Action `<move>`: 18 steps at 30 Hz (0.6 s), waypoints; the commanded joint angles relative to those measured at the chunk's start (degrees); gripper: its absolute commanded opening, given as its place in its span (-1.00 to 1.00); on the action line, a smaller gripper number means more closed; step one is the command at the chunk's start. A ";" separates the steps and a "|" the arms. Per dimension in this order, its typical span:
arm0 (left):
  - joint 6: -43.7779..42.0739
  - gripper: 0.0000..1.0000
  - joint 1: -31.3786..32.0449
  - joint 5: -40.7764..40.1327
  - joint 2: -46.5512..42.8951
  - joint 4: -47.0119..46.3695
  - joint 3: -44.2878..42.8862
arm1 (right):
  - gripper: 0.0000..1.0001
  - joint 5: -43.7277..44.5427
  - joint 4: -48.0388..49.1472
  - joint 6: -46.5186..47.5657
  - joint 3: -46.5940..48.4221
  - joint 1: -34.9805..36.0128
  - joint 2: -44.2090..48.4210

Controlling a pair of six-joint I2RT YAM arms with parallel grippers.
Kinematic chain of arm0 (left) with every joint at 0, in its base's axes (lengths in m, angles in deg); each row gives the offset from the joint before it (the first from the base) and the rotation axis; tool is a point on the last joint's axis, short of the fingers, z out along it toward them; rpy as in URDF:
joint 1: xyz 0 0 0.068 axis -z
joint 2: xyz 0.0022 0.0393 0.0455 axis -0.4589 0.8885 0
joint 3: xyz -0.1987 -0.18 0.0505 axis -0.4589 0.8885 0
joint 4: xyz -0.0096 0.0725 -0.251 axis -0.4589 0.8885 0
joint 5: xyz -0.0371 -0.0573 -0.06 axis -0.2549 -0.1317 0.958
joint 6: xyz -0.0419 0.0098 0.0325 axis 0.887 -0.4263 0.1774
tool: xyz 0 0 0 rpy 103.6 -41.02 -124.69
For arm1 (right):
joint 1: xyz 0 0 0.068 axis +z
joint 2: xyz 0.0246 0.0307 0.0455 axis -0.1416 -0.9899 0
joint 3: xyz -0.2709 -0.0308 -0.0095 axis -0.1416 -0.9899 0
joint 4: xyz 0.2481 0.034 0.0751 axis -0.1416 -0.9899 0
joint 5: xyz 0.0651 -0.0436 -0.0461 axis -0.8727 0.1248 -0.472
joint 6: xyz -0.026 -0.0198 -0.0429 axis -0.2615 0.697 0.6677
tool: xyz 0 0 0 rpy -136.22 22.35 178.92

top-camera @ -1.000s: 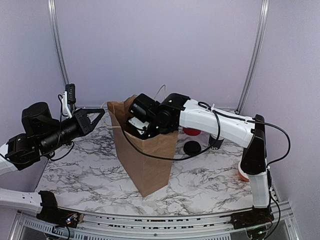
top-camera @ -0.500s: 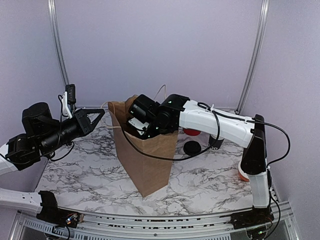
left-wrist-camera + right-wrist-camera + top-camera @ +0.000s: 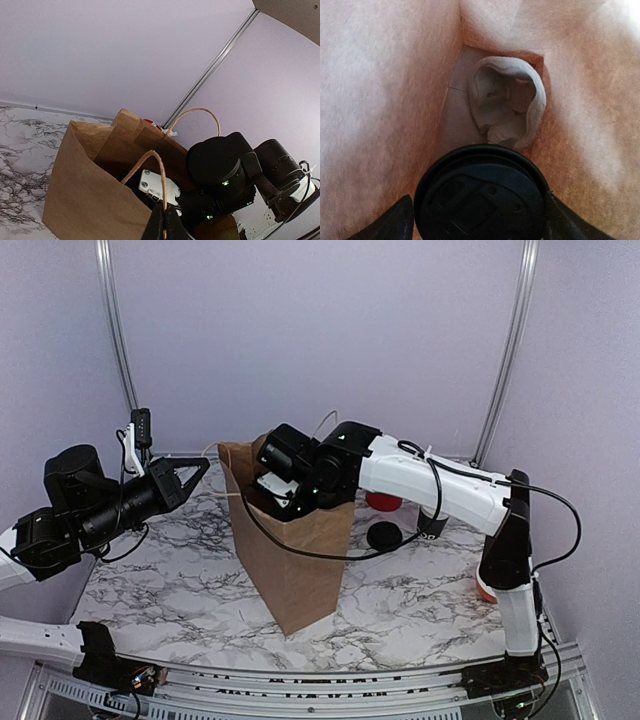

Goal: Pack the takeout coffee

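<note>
left gripper (image 3: 163, 223) pinched shut, right gripper (image 3: 479, 212) jaws spread

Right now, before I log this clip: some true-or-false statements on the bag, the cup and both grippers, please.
1. The cup with the black lid is inside the paper bag. True.
2. The left gripper is open, clear of the bag. False: it is shut on a bag handle.
3. The bag lies flat on the table. False: it stands upright, mouth open.
4. The right gripper has a finger on either side of the cup. True.
5. The bag holds only the cup. False: something pale and crumpled lies at its bottom.
</note>
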 commanded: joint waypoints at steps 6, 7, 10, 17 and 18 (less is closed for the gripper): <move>-0.70 -1.00 0.22 -0.74 -0.24 -1.48 0.08 | 0.89 1.55 -5.49 -0.32 6.40 0.71 -1.13; -0.62 -1.00 0.22 -0.74 -0.15 -1.59 0.08 | 0.90 1.71 -5.71 -0.33 6.94 0.71 -1.06; -0.54 -1.00 0.22 -0.81 0.02 -1.68 0.03 | 0.92 2.26 -5.97 -0.42 7.78 0.72 -0.70; -0.33 -1.00 0.22 -0.65 0.36 -1.77 -0.26 | 0.95 2.95 -5.45 -0.43 8.04 0.73 0.42; -0.35 -1.00 0.22 -0.66 0.38 -1.73 -0.27 | 0.96 3.01 -5.42 -0.43 8.19 0.75 0.50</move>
